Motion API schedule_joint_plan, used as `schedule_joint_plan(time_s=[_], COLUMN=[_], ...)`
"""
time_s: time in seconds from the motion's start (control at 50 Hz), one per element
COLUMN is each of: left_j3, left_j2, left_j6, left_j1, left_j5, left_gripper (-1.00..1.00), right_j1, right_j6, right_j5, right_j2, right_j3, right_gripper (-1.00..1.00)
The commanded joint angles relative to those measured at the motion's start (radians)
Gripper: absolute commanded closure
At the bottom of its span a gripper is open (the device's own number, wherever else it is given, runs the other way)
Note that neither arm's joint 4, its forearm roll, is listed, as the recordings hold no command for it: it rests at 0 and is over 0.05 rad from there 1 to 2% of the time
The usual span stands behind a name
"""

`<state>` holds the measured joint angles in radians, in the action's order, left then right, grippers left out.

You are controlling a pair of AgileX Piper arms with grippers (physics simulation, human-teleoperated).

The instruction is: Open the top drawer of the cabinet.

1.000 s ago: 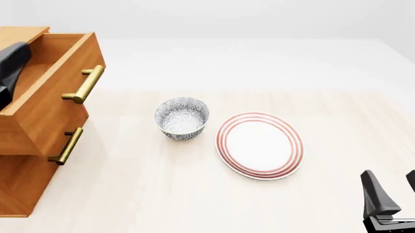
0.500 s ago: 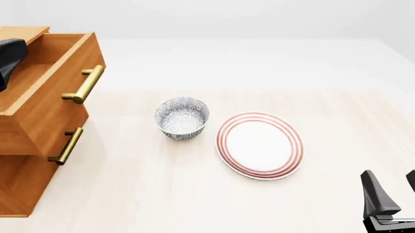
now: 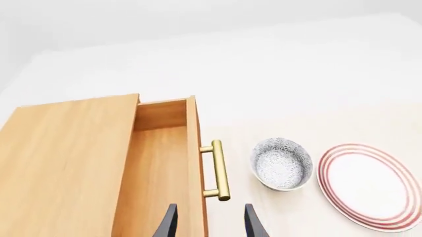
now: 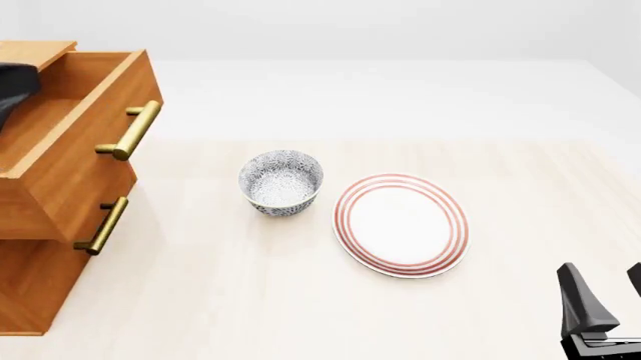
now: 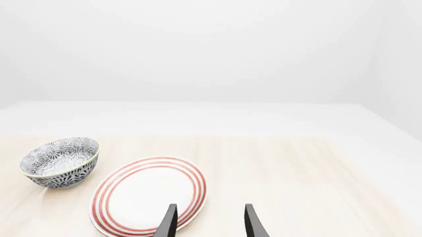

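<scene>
The top drawer (image 4: 75, 131) stands pulled well out of the cabinet (image 4: 30, 285) at the table's (image 4: 300, 300) left, its hollow open to view. So the opening looks done. Its brass bar handle (image 3: 218, 170) runs along the drawer front, just ahead of the left gripper (image 3: 209, 222), whose fingers are apart and hold nothing. This arm is far nearer. The right gripper (image 5: 209, 222), fingers likewise apart and empty, sits well away, near the striped plate (image 4: 401, 225).

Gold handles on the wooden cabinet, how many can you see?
2. One gold handle is on the pulled-out top drawer; the second is on the drawer just below. The cabinet runs off the picture's edge, so another may be hidden.
</scene>
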<state>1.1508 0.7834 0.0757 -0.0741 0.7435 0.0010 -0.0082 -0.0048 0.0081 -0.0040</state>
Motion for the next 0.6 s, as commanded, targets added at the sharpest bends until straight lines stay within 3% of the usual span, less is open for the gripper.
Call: schedule_joint_plan(time_s=[0.02, 0.34, 0.6], left_j3=[0.044, 0.042, 0.086], left_j2=[0.037, 0.099, 0.12], left_j6=[-0.037, -0.083, -0.081], left_j1=[-0.02, -0.057, -0.01], left_j5=[0.066, 0.101, 0.161], left_gripper=[-1.0, -1.0, -1.0], right_j1=[0.0, 0.0, 0.0], right_j6=[0.0, 0.0, 0.0], right_j5=[0.0, 0.0, 0.0], right_j2=[0.0, 0.0, 0.0], right_j3=[0.0, 0.0, 0.0], right_gripper=[-1.0, -1.0, -1.0])
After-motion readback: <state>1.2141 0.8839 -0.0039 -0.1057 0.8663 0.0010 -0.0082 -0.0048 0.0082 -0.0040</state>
